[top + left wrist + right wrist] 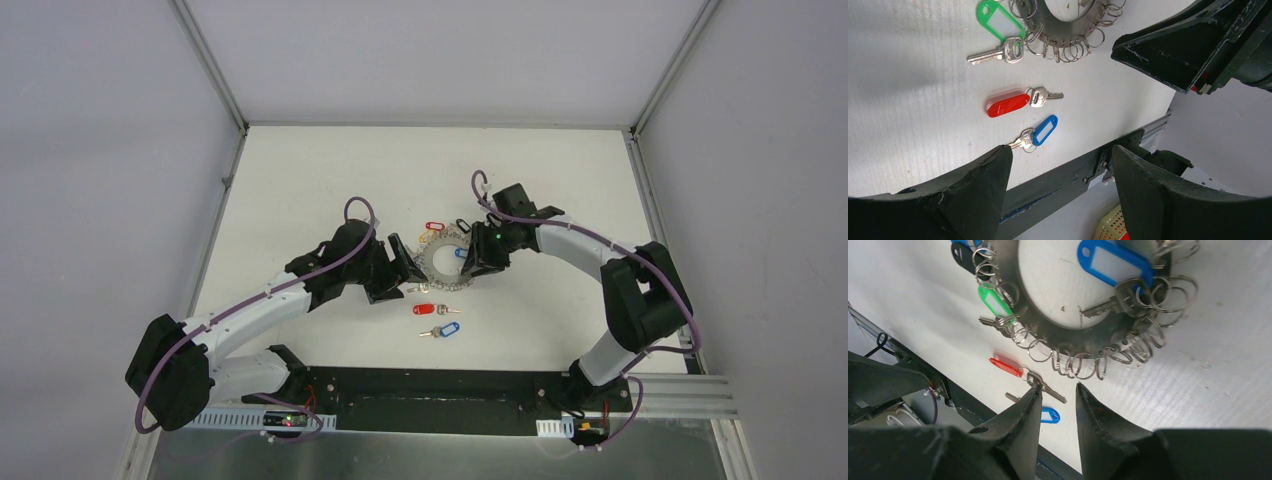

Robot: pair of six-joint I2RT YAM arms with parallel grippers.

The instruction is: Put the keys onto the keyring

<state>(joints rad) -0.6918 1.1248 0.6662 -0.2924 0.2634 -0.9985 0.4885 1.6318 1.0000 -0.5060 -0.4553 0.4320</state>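
The keyring (440, 262) lies flat mid-table, its rim edged with wire loops and coloured tags. The red-tagged key (424, 309) and the blue-tagged key (445, 329) lie loose on the table just in front of it. My left gripper (405, 268) is at the ring's left edge, open and empty. My right gripper (480, 265) is at its right edge, jaws a narrow gap apart, holding nothing. The left wrist view shows the red key (1013, 102), the blue key (1040, 131) and the ring (1064, 27). The right wrist view shows the ring (1058, 337), the red tag (1005, 366) and the loose blue tag (1048, 415).
On the ring hang a green-tagged key (995, 22), a black tag (965, 257) and another blue-tagged key (1113, 260). The black base rail (440, 395) runs along the near table edge. A yellow perforated basket (1110, 230) sits below it.
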